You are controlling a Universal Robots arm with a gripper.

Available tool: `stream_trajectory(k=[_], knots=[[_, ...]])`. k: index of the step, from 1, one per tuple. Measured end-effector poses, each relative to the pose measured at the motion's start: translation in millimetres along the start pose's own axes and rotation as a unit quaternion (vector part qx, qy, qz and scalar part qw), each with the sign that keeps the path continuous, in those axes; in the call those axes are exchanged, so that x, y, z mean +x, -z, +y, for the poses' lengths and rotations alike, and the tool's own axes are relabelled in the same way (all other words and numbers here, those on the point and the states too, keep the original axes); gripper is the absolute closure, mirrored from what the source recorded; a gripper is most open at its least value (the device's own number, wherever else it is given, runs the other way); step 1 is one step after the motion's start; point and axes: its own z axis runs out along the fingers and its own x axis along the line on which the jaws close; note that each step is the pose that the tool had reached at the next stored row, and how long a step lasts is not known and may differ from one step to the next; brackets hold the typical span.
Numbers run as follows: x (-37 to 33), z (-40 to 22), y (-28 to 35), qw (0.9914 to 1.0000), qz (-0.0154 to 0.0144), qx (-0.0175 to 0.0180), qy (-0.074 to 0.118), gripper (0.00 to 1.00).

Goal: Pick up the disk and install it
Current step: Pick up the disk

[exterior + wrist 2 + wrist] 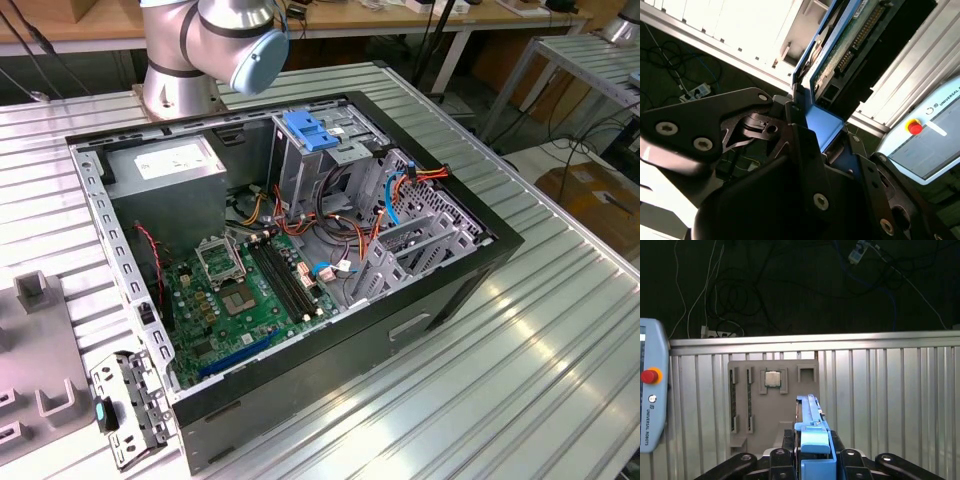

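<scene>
Disk: flat metal hard-drive disk (811,415) framed by blue plastic side rails, held edge-on; its green circuit board (850,45) faces the second wrist view.
Gripper: black gripper (812,452) clamped on the disk's blue rail from both sides, seen in both wrist views.
Beyond the disk: grey slotted fixture plate (747,400) on the ribbed aluminium worktop (890,390), with a small square chip (772,378) seated in it.
Computer case: open black tower case (440,300) lying on the worktop, with a blue plastic latch (308,130) atop its metal drive cage (300,175).

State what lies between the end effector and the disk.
Nothing: both wrist views show the end effector clamped directly on the disk, gripping its blue-railed edge.
</scene>
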Motion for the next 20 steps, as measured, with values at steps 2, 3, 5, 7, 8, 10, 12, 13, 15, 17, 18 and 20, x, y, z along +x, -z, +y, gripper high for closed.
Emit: stream_trajectory(k=[2,3,5,7,8,10,12,13,15,17,18,20], knots=[[-0.1,-1.4,0.0,1.00000,0.0000,0.0000,0.000,0.63],[-0.1,-2.0,0.0,1.00000,0.0000,0.0000,0.000,0.63],[-0.1,-3.2,0.0,1.00000,0.0000,0.0000,0.000,0.63],[-0.1,-4.7,0.0,1.00000,0.0000,0.0000,0.000,0.63],[-0.1,-5.3,0.0,1.00000,0.0000,-0.0001,0.000,0.63],[-0.1,-7.5,0.0,1.00000,0.0000,0.0000,0.000,0.63],[-0.1,-9.5,-0.1,1.00000,0.0000,0.0000,0.000,0.63],[-0.2,-10.2,-0.1,1.00000,0.0000,0.0000,0.000,0.63],[-0.2,-12.6,-0.1,1.00000,0.0000,0.0000,0.000,0.63],[-0.2,-14.2,-0.1,1.00000,0.0000,0.0000,0.000,0.63],[-0.2,-15.0,-0.2,1.00000,0.0001,0.0000,0.000,0.63],[-0.2,-16.5,-0.2,1.00000,0.0001,0.0000,0.000,0.63]])
